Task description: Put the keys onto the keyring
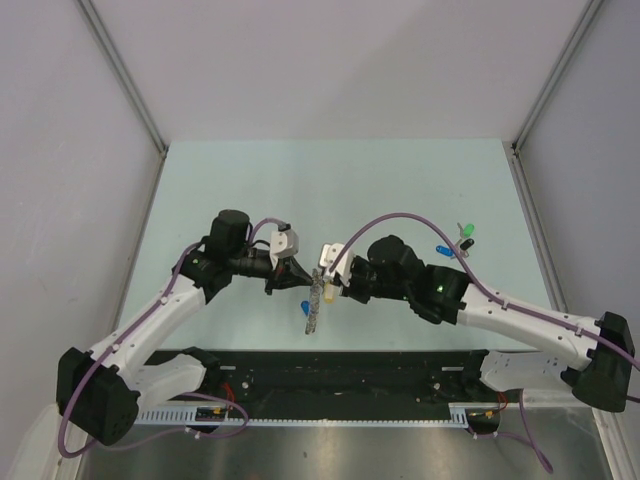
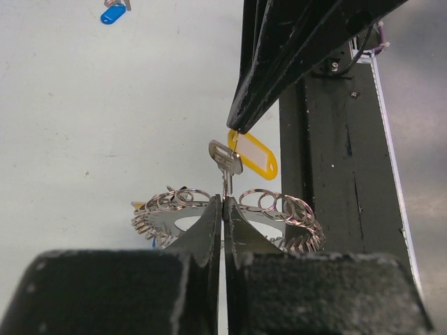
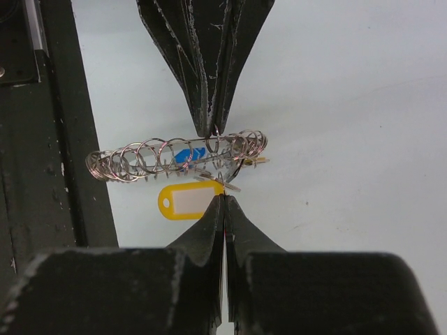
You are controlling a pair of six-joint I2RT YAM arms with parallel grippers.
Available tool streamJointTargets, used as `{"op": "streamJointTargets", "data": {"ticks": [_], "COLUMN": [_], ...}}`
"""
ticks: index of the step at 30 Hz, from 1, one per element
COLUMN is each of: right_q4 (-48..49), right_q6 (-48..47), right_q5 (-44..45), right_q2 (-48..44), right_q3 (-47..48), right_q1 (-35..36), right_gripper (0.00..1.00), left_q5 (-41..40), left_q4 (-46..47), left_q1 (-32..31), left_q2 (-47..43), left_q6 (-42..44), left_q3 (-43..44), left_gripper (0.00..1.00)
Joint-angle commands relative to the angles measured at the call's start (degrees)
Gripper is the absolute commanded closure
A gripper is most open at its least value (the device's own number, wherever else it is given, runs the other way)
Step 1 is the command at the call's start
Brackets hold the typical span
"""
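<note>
My left gripper is shut on the keyring, a grey ring covered with small wire loops, and holds it above the table. In the top view the keyring hangs between both grippers. My right gripper is shut on a silver key with a yellow tag, right against the keyring. A blue key lies on the table below the keyring. Green, black and blue keys lie at the right.
The black base rail runs along the near edge. Grey walls stand around the pale green table. The right arm's purple cable arcs above the loose keys.
</note>
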Motion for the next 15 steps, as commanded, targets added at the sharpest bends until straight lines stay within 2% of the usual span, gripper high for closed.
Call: {"op": "streamJointTargets", "data": {"ticks": [1, 15], "right_q4": [0.52, 1.31], "right_q6": [-1.16, -1.60], "right_q5": [0.13, 0.22], "right_q2": [1.19, 2.51], "right_q3": [3.00, 3.53], "right_q1": [0.53, 0.97], "right_gripper": [1.00, 1.00], "left_q5": [3.90, 4.07], "left_q4": [0.76, 0.85], "left_q1": [-0.44, -0.62], "left_q2": [-0.68, -0.60], "left_q6": [2.54, 2.36], "left_q3": [2.60, 2.69], "left_gripper": [1.00, 1.00]}}
